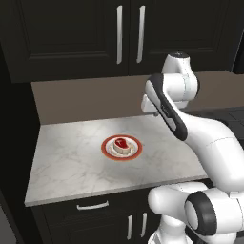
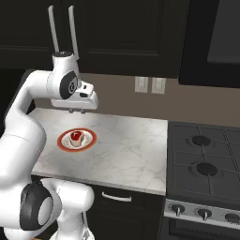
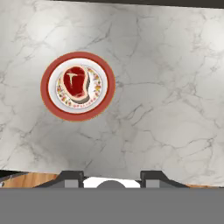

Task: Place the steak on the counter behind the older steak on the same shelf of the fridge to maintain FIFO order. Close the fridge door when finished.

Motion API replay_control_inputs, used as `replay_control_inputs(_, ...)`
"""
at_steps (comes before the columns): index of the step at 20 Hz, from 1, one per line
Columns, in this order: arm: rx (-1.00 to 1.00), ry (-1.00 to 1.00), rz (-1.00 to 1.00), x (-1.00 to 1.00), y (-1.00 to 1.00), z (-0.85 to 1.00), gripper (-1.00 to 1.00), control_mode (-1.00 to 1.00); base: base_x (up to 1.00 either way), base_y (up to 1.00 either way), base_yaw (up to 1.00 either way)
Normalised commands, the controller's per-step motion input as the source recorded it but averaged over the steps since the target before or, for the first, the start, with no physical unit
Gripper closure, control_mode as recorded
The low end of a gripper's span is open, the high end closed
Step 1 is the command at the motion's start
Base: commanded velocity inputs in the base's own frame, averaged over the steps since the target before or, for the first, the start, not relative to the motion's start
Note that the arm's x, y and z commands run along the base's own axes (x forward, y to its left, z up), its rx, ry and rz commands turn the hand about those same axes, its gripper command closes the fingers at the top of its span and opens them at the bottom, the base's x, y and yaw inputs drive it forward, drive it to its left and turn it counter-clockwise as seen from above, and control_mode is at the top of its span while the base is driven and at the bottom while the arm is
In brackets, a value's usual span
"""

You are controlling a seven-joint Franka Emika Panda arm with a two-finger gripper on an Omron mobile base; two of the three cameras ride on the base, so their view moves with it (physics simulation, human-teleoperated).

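One steak (image 3: 78,82) sits on a red-rimmed plate (image 3: 47,101) on the counter (image 3: 166,109). Pincer (image 3: 111,176) hovers above, empty, fingers apart; best to shift over the meat, descend straight, and grip its thick sides.

I count one steak (image 3: 78,82) on one red-rimmed plate (image 3: 46,87), one marble counter (image 1: 71,162), two wall outlets (image 2: 150,85), two stove burners (image 2: 202,154), and three stove knobs (image 2: 204,213).
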Motion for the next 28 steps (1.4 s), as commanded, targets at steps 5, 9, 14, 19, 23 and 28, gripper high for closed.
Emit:
replay_control_inputs(5,-0.04,0.01,0.07,-0.39,0.31,-0.20,-1.00,-1.00,0.00,0.00,0.00)
replay_control_inputs(9,-0.17,0.01,0.06,-0.26,0.87,-0.69,-1.00,-1.00,0.00,0.00,0.00)
replay_control_inputs(14,-0.10,0.04,0.07,0.00,0.74,-0.66,-1.00,-1.00,0.00,0.00,0.00)
replay_control_inputs(19,-0.05,0.13,0.13,0.08,0.23,-0.45,-1.00,-1.00,0.00,0.00,0.00)
replay_control_inputs(23,0.04,0.01,0.09,0.21,-0.15,-0.14,-1.00,-1.00,0.00,0.00,0.00)
replay_control_inputs(28,0.03,0.03,0.07,0.36,-0.22,-0.03,-1.00,-1.00,0.00,0.00,0.00)
